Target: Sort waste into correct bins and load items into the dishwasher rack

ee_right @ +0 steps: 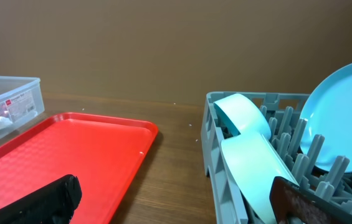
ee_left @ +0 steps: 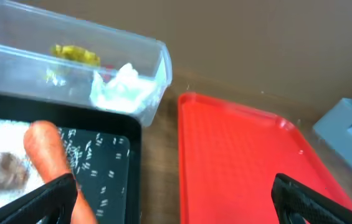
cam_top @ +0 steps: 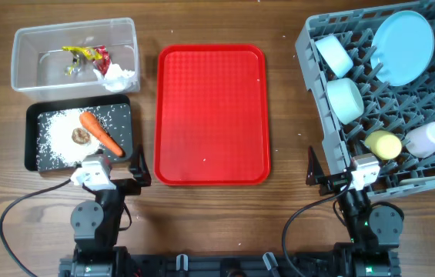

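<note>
Orange carrot (cam_top: pixel 100 132), brown food lump (cam_top: pixel 81 135) and white rice grains (cam_top: pixel 57 132) lie in the shallow black rectangular tray (cam_top: pixel 122 115). Crinkled red and yellow wrappers (cam_top: pixel 86 54) and crumpled white tissue (cam_top: pixel 117 75) lie in the clear plastic tub (cam_top: pixel 75 25). We see the round pale blue plate (cam_top: pixel 403 46), bowls (cam_top: pixel 346 100) and cups (cam_top: pixel 384 144) in the grey pegged crate (cam_top: pixel 315 92). Our left gripper (ee_left: pixel 172 186) and right gripper (ee_right: pixel 174 186) hang spread.

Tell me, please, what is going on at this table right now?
Neither arm is handling anything: the left pincer and right pincer are open and empty by the near edge. Wrappers and tissue lie in the clear tub; carrot, brown lump and rice sit in the black tray. The plate, two bowls, yellow cup and pink cup are in the rack.
</note>
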{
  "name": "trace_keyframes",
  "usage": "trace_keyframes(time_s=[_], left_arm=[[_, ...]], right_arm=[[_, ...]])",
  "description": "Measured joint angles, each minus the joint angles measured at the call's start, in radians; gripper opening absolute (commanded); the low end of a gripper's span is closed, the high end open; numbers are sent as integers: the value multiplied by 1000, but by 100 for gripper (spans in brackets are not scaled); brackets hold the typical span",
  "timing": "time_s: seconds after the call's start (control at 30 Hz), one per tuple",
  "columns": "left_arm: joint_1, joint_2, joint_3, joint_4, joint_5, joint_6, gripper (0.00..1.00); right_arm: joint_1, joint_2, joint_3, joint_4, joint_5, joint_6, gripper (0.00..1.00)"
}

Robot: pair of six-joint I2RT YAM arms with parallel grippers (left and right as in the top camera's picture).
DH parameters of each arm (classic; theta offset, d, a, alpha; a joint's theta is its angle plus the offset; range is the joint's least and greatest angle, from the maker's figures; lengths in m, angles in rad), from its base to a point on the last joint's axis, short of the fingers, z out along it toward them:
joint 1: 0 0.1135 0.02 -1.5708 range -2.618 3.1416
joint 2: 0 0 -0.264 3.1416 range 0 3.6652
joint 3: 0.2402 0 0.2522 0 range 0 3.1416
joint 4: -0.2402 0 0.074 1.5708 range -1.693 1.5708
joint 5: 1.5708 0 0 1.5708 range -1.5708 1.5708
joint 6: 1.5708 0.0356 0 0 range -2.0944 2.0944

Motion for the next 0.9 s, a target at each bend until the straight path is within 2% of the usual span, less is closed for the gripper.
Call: trace_keyframes(time_s=[0.2, 0.9], left_arm=[[0, -93, 0, 0, -6, 0, 100], [0, -93, 0, 0, -6, 0, 100]], right_arm=[[0, 0, 0, 0, 0, 0, 100], [0, 0, 0, 0, 0, 0, 100]])
